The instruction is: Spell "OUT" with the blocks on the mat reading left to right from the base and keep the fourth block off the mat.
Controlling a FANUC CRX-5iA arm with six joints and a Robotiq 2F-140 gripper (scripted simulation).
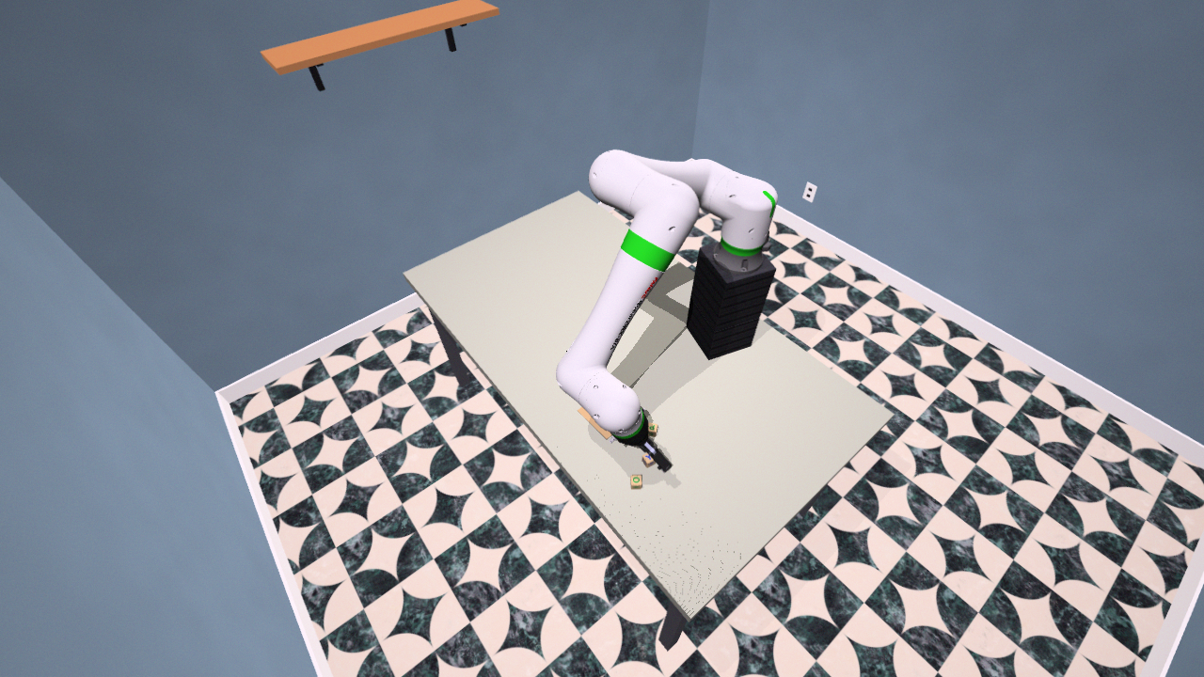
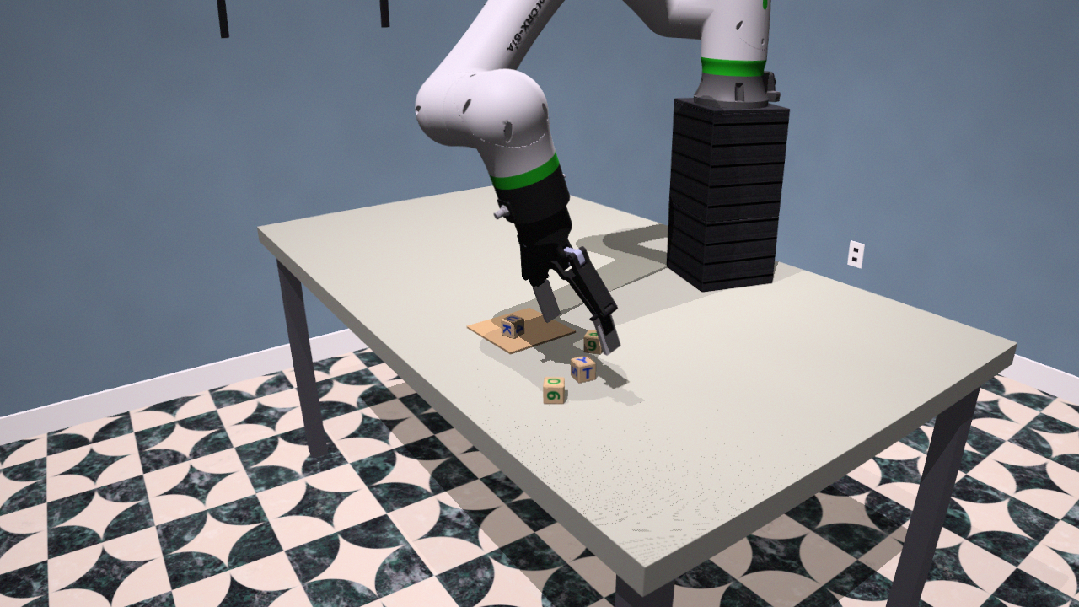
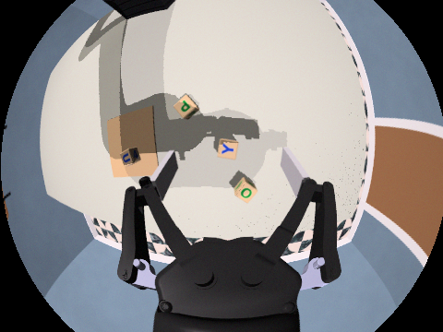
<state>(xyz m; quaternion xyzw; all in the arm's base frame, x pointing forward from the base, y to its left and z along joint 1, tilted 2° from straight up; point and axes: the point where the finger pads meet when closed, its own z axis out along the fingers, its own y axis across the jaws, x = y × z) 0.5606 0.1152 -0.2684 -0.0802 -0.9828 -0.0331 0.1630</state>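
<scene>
Writing shows on the white arm [image 1: 623,294] [image 2: 490,105]: I can read "CRX-5iA" from the side, but the word before it is cut off, and the top view's letters are too small to read. Four blocks have marks on them. The U block [image 2: 512,325] [image 3: 130,157] shows K and A on its sides, and the Y block [image 1: 647,460] [image 2: 582,368] [image 3: 228,148] has T on a side. The O block [image 1: 635,480] [image 2: 554,389] [image 3: 245,189] has a green 6 or 9 on its side. The last, the green-letter block [image 1: 653,428] [image 2: 591,342] [image 3: 185,106], has P or d on top

One mat [image 1: 594,422] [image 2: 539,335] [image 3: 131,124] lies by the long edge of the table [image 1: 757,420] [image 2: 754,339] [image 3: 277,46] across from the black stand [image 1: 729,311] [image 2: 724,196] [image 3: 138,6]. One block, U, sits on it, near the mat's middle. Three blocks are off it: O nearest that long edge, Y in the middle, the green-letter one farthest in

The gripper [image 1: 641,452] [image 2: 579,332] [image 3: 231,161] has its two fingers spread wide, holding nothing. From above, the arm hides the U block and part of the mat
</scene>
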